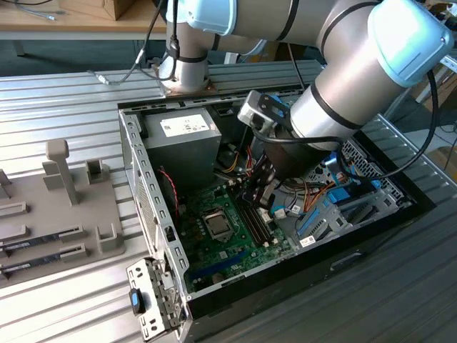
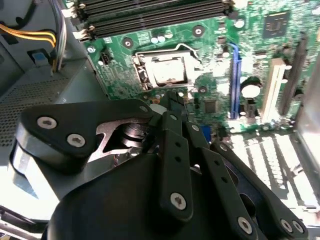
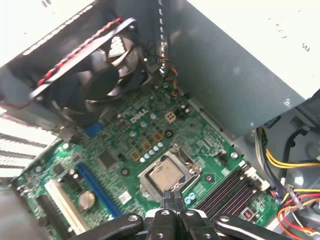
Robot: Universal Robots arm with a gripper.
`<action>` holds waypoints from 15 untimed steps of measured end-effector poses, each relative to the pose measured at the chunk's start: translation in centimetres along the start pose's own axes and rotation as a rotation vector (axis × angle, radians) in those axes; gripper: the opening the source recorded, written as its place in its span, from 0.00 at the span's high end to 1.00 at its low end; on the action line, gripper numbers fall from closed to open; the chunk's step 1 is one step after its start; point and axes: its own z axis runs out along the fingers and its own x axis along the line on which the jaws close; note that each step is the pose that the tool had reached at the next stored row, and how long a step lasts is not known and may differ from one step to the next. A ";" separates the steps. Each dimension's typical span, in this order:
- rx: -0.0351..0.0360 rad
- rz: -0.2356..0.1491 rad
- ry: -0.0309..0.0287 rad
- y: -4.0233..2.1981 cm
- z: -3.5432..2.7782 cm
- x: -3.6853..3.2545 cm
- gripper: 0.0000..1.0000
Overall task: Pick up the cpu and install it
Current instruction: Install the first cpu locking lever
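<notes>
The cpu [image 3: 167, 176], a silvery-grey square, lies flat in the metal-framed socket on the green motherboard [image 3: 135, 145]; it also appears in the second wrist view [image 2: 170, 71] and, small and grey, in the exterior view [image 1: 216, 223]. My gripper [image 3: 173, 199] hangs inside the open computer case just beside the socket, a little above the board. Its black fingers [image 2: 172, 120] are pressed together with nothing between them. In the exterior view the gripper [image 1: 258, 191] sits over the memory slots, to the right of the socket.
Case walls [image 1: 146, 186] surround the board. A grey power supply [image 1: 182, 136] and a black fan [image 3: 107, 65] stand at the far end, and yellow and orange cables [image 3: 290, 160] run beside the memory slots [image 3: 227, 187]. A grey fixture [image 1: 57, 207] holding memory sticks lies outside the case.
</notes>
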 end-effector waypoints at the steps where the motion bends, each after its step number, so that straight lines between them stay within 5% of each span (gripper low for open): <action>1: -0.0005 0.009 -0.0022 -0.04 0.33 -0.10 0.89; 4: 0.0012 0.026 -0.0037 -0.13 0.69 -0.22 0.89; 7: 0.0122 0.036 0.0065 -0.18 0.82 -0.47 0.89; 13: 0.0630 0.072 0.0559 -0.29 0.94 -0.67 0.89; 15: 0.0681 0.088 0.0594 -0.32 1.06 -0.68 0.89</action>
